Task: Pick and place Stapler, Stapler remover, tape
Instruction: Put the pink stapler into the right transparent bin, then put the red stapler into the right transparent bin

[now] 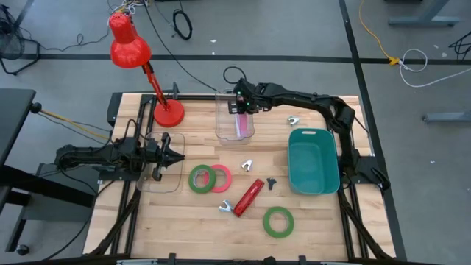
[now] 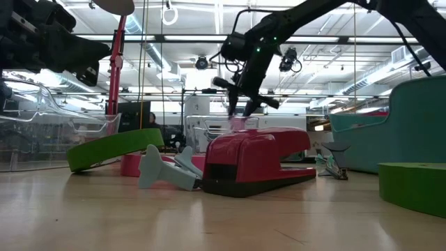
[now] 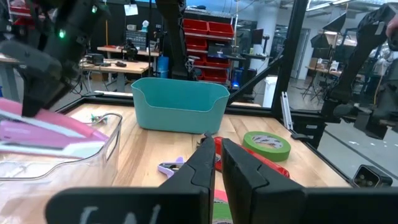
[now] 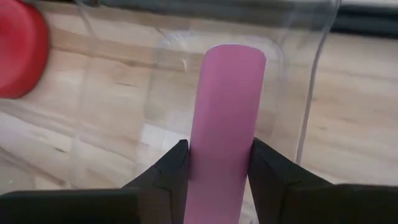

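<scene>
My right gripper reaches over the clear bin at the table's far middle and is shut on a pink stapler. My left gripper is shut and empty at the left, above a clear container. A red stapler lies on the table near the middle. A green tape ring and a pink-red tape ring lie side by side. A second green ring lies near the front edge. Small staple removers lie at mid-table and beside the red stapler. My right gripper pinches the pink stapler's two long sides between its two fingers, near one end. The fingers slant down from above into the clear bin. The stapler reaches forward past the fingertips, inside the bin walls; whether it rests on the bin floor I cannot tell.
A teal bin stands at the right. A red desk lamp stands at the far left. A dark staple remover lies by the red stapler, and another remover lies beyond the teal bin. Bare wood shows at the front left.
</scene>
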You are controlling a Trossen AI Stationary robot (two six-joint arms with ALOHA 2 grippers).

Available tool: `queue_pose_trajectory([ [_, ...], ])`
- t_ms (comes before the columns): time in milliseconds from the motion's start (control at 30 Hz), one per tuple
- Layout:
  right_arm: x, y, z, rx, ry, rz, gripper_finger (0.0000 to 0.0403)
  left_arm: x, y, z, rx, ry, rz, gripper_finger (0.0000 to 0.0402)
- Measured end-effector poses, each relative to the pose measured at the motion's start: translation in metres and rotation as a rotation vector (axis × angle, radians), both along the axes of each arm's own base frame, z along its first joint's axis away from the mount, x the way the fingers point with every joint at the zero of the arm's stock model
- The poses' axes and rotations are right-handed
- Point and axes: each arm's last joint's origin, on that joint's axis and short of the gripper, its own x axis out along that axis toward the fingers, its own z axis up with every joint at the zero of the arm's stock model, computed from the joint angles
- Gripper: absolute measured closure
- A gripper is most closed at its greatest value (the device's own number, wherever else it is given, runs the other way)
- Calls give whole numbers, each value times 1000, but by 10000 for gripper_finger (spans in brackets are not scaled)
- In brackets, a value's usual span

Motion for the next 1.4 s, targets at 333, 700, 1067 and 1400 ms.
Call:
queue_pose_trajectory([
  [333, 1, -1, -10, 25, 32, -21, 275, 0, 0, 0, 0, 0, 0, 371],
  [700, -4, -2, -14, 38, 84, -21, 274, 0, 0, 0, 0, 0, 0, 371],
  [1067, -4, -1, -14, 42, 85, -23, 226, 0, 0, 0, 0, 0, 0, 371],
  [1400, -2, 2, -13, 39, 83, -1, 194, 0, 0, 0, 0, 0, 0, 371],
])
